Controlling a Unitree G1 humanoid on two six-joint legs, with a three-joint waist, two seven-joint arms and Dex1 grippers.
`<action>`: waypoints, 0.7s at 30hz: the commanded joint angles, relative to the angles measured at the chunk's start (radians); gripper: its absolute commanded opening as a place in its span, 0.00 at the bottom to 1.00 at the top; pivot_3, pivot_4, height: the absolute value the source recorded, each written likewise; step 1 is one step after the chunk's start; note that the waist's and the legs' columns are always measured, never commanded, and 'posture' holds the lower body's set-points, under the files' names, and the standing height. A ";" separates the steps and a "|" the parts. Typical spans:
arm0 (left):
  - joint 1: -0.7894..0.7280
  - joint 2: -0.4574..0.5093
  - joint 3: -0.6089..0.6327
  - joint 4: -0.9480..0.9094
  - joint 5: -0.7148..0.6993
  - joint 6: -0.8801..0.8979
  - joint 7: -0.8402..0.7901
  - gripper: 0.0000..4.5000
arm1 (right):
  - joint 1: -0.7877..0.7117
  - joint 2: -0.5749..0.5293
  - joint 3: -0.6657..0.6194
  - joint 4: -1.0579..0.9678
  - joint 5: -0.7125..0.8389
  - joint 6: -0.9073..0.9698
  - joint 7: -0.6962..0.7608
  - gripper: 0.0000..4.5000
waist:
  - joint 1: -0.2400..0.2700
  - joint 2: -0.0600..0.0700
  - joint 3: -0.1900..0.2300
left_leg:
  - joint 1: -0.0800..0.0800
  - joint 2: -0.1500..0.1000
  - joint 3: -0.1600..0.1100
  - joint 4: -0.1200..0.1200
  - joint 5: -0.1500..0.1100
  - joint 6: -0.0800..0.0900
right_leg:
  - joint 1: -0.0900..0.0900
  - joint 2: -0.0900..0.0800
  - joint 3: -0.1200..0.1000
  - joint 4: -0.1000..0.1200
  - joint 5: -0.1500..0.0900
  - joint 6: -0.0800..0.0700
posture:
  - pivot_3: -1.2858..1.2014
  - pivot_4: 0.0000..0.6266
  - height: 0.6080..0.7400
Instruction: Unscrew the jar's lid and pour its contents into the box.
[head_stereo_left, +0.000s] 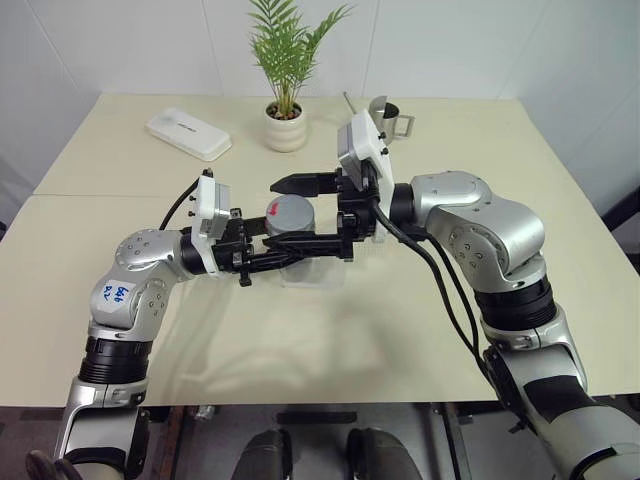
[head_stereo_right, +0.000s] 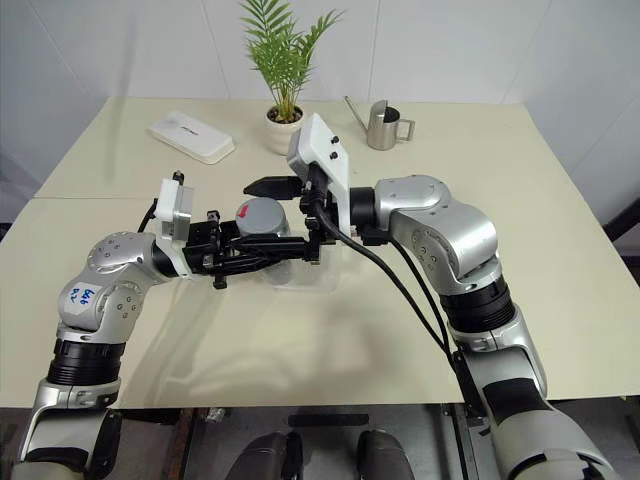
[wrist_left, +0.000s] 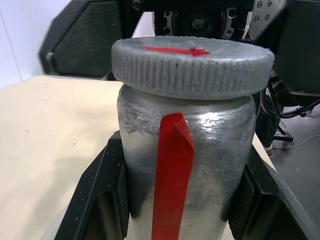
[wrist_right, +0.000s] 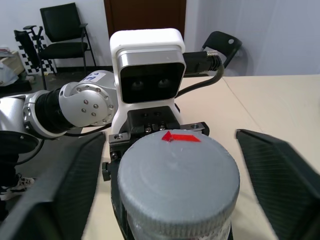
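Above the clear box (head_stereo_right: 305, 272), my left gripper (head_stereo_left: 290, 243) clamps the jar (wrist_left: 185, 150); my right gripper's (wrist_right: 170, 165) fingers stand apart around the lid (wrist_right: 177, 177), still screwed on. Unscrewing and pouring remain.

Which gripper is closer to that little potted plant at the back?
Right. The right gripper reaches around the lid, just before the potted plant; the left gripper sits lower, clamping the jar.

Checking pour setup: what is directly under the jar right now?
The clear box sits on the table below the jar, which the left gripper holds. The gripper covers the jar's base, so any gap cannot be seen.
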 joint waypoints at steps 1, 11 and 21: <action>-0.012 0.003 0.010 -0.033 -0.009 -0.009 0.000 0.43 | -0.020 0.021 -0.055 -0.019 0.030 -0.018 -0.016 0.65 | -0.001 0.000 0.000 | 0.000 0.000 0.000 0.000 0.000 0.000 | 0.000 0.000 0.000 0.000 0.000 0.000 | 0.52 0.24 1.00; 0.005 0.006 0.008 -0.036 -0.007 -0.016 0.002 0.43 | -0.008 0.072 -0.318 -0.079 0.419 0.180 -0.133 0.57 | 0.002 0.000 0.000 | 0.000 0.000 -0.002 0.000 0.000 0.000 | 0.000 0.000 0.000 0.000 0.000 0.000 | 0.52 0.24 1.00; 0.021 0.011 0.043 -0.010 -0.016 -0.018 0.029 0.43 | 0.481 -0.218 -0.353 0.117 -0.148 -0.440 -0.187 0.57 | 0.025 0.000 0.000 | 0.000 -0.001 0.003 -0.001 -0.002 0.002 | 0.001 0.000 0.001 -0.004 0.000 0.001 | 0.52 0.24 1.00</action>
